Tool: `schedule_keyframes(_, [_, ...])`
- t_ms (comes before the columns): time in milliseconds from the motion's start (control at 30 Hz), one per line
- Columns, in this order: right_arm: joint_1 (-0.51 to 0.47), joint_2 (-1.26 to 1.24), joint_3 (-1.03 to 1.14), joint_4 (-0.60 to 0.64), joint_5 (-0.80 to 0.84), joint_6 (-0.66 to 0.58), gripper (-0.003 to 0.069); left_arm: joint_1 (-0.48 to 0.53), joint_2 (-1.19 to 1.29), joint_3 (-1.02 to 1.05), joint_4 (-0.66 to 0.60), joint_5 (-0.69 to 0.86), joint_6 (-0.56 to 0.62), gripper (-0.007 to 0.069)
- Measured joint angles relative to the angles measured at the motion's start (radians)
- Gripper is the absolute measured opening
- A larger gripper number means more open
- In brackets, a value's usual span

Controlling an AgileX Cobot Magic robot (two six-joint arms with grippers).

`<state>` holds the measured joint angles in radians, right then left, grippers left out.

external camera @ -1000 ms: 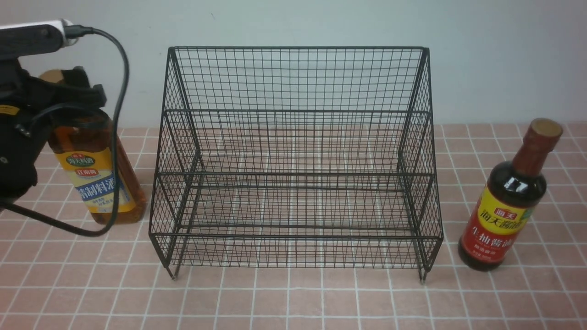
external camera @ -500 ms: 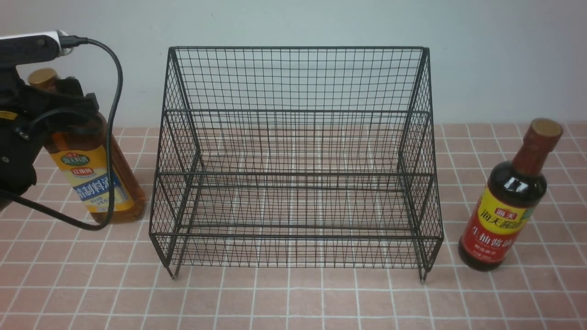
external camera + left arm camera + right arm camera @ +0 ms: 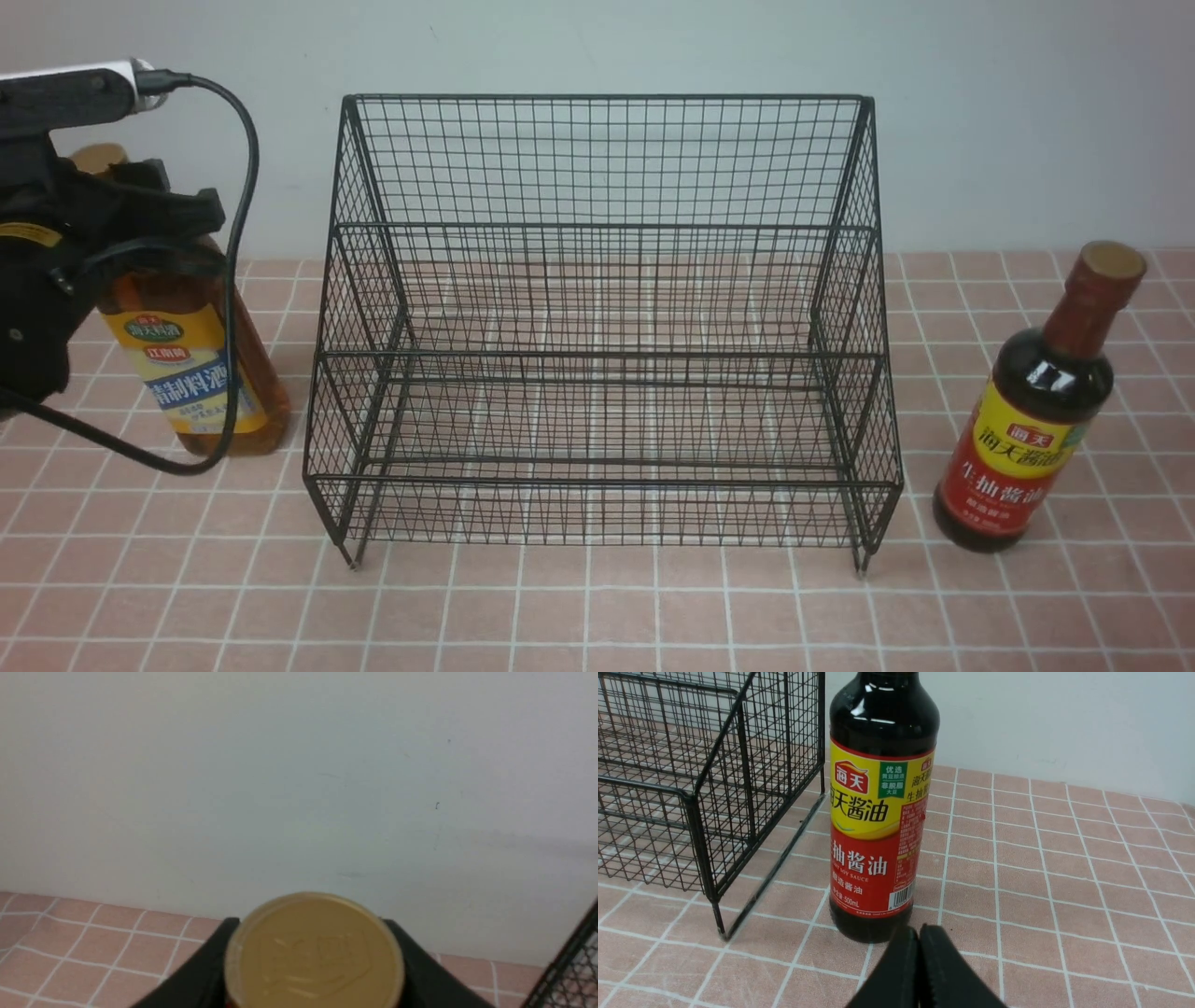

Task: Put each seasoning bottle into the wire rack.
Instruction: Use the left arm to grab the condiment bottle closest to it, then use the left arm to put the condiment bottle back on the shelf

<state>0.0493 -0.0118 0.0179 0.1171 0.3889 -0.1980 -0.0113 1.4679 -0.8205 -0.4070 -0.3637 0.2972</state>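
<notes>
At the far left, the left hand (image 3: 159, 224), black and trailing a black cable (image 3: 245, 187), sits around the upper part of the clear seasoning bottle of amber liquid (image 3: 187, 373). This bottle has a round tan cap and a yellow label with a blue band of white characters. It stands on the pink tiled desk (image 3: 597, 607), just beside the left side of the rack and leaning a little. In the left wrist view the cap lies between two black fingers (image 3: 205, 970), one on each side. They are pressing on the bottle, not only flanking it.

In the middle stands the large black wire-mesh rack (image 3: 607, 96), with two stepped tiers, a tall back, sloped sides and short feet. It is much wider than either bottle, and both tiers hold nothing.

To the right of the rack, near its front corner but apart from it, the dark long-necked seasoning bottle (image 3: 1036, 420) stands upright on the desk. It has a brown cap and a label that is yellow above and red below, printed with characters. The right hand (image 3: 919, 952) shows only in its own wrist view, low and just in front of this bottle's base, fingers pressed together and holding nothing.
</notes>
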Motion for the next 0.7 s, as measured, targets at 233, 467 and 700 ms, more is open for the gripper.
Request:
schedule_keyframes(233, [0.0, 0.0, 0.0, 0.0, 0.0, 0.0, -0.0014, 0.0, -0.158, -0.05, 0.02, 0.24, 0.0, 0.0308])
schedule_keyframes(467, [0.0, 0.0, 0.0, 0.0, 0.0, 0.0, -0.0014, -0.002, -0.331, -0.203, 0.049, 0.396, 0.0, 0.0308])
schedule_keyframes(700, [0.0, 0.0, 0.0, 0.0, 0.0, 0.0, -0.0014, -0.002, -0.416, -0.342, 0.045, 0.452, -0.007, 0.0308])
